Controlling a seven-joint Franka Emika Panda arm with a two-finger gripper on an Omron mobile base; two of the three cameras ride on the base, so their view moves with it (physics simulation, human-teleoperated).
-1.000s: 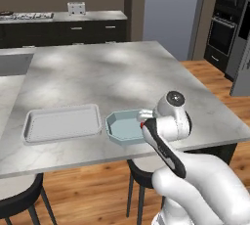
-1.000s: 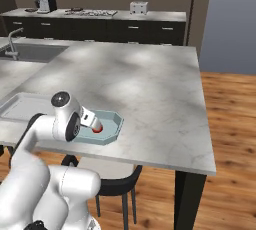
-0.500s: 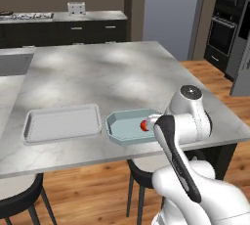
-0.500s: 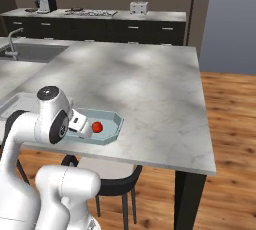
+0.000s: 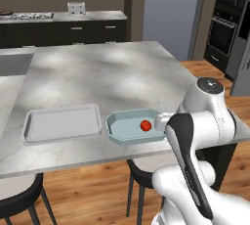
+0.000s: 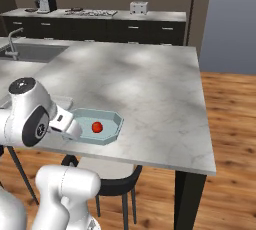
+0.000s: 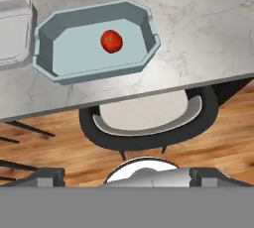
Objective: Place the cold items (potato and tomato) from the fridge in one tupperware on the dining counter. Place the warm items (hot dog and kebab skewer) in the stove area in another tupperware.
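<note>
A red tomato (image 5: 145,125) (image 6: 97,127) (image 7: 111,40) lies alone in a pale blue tupperware (image 5: 128,140) (image 6: 118,124) (image 7: 94,71) near the front edge of the grey marble dining counter (image 5: 107,72). An empty white tupperware (image 5: 61,121) (image 7: 12,28) sits just left of it. My gripper (image 7: 131,176) hangs open and empty, drawn back above the counter's front edge, with the tomato well ahead of its fingertips (image 7: 49,175). The hand (image 5: 161,120) is at the blue tupperware's right end. Potato, hot dog and kebab skewer are out of view.
A dark stool (image 7: 149,123) stands under the counter edge below the hand. A sink (image 6: 30,51) is set in the counter at the left. The back counter holds a stove (image 6: 90,12) and a toaster (image 5: 76,8). Wall ovens (image 5: 222,28) stand at the right.
The hand has pulled back from over the blue tupperware toward the counter's front edge. The tomato stays lying in the tupperware. The jaws have stayed wide.
</note>
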